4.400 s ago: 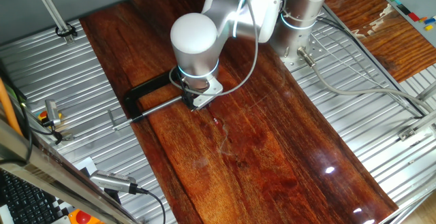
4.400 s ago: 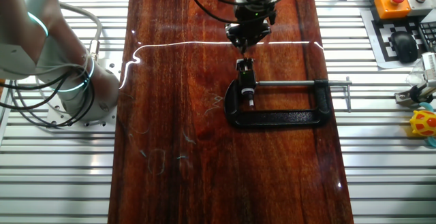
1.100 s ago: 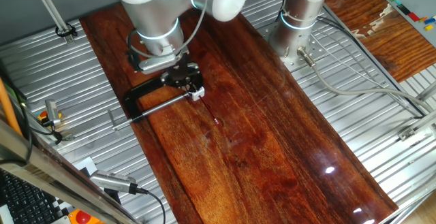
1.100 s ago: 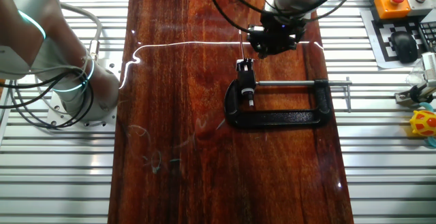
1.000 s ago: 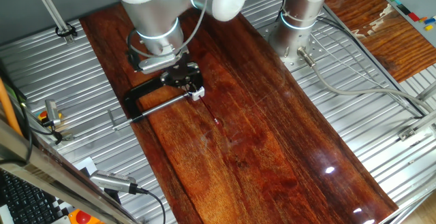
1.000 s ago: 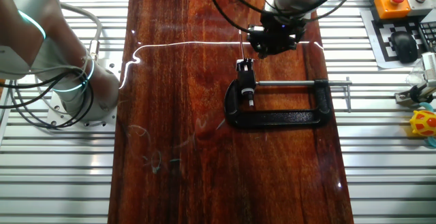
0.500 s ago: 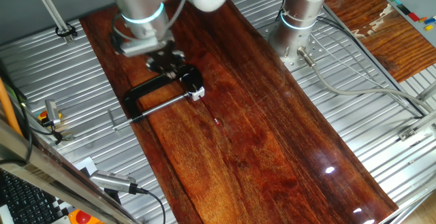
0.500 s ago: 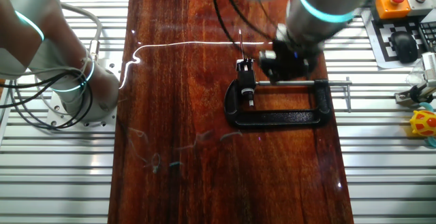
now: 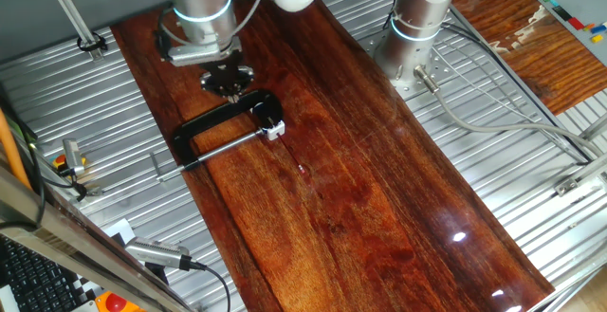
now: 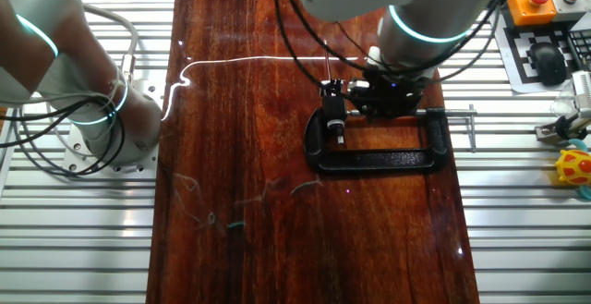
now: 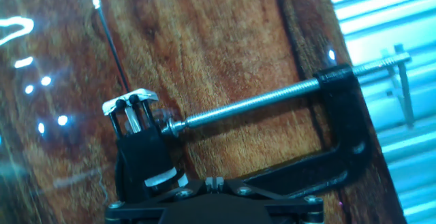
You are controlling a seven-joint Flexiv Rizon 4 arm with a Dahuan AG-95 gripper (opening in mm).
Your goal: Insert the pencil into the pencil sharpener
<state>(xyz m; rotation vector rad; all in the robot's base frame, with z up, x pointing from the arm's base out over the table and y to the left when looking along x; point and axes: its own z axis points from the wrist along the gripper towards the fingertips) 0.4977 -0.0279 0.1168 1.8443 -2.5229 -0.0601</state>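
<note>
Silver arm bent over the table, wrist vertical, tool (image 9: pixel 228 78) pointing down

Gripper (image 9: pixel 228 82) fingertips visible in hand view; clamp (image 11: pixel 340 129) lower arm cut by frame edge.

Black C-clamp (image 10: pixel 379 152) lying flat near the wooden bench's (image 10: pixel 240 239) right edge; pencil (image 10: pixel 326 61) lying level in the white pencil sharpener (image 10: pixel 329 86); gripper (image 10: pixel 388 96) just beside, over the clamp's steel rod (image 10: pixel 443 113).

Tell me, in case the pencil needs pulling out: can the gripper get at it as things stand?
Probably yes. The pencil sticks out of the pencil sharpener over bare wood with nothing around its free length. The gripper hangs close by above the clamp, which lies off to the side.
</note>
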